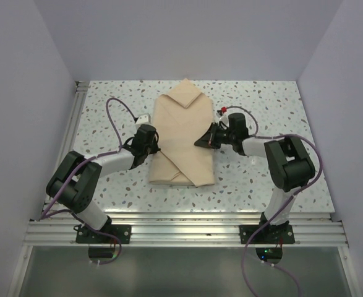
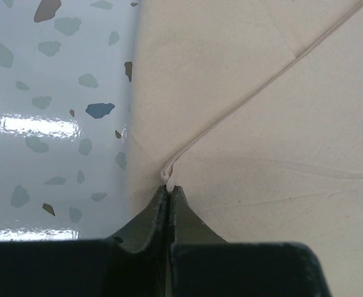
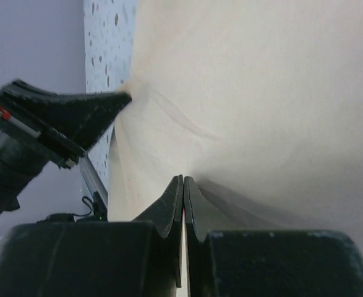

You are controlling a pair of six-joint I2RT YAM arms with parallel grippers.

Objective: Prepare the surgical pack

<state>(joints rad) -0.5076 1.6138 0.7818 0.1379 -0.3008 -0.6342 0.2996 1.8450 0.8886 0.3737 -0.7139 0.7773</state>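
Note:
The surgical pack is a tan cloth bundle [image 1: 182, 139], folded like an envelope in the middle of the speckled table. The tray, scissors, forceps and packets are hidden. My left gripper [image 1: 158, 149] is at the bundle's left edge. In the left wrist view it [image 2: 169, 187] is shut on the hemmed corner of a cloth flap [image 2: 261, 124]. My right gripper [image 1: 200, 142] is at the bundle's right side. In the right wrist view it [image 3: 183, 179] is shut on nothing, its tips above the cloth [image 3: 261, 93]. The left gripper also shows there [image 3: 116, 102], touching the cloth's far edge.
Aluminium rails run along the near edge [image 1: 187, 226] and the left side [image 1: 77, 111] of the table [image 1: 268, 105]. Purple cables loop beside both arms. Walls close the table in on three sides.

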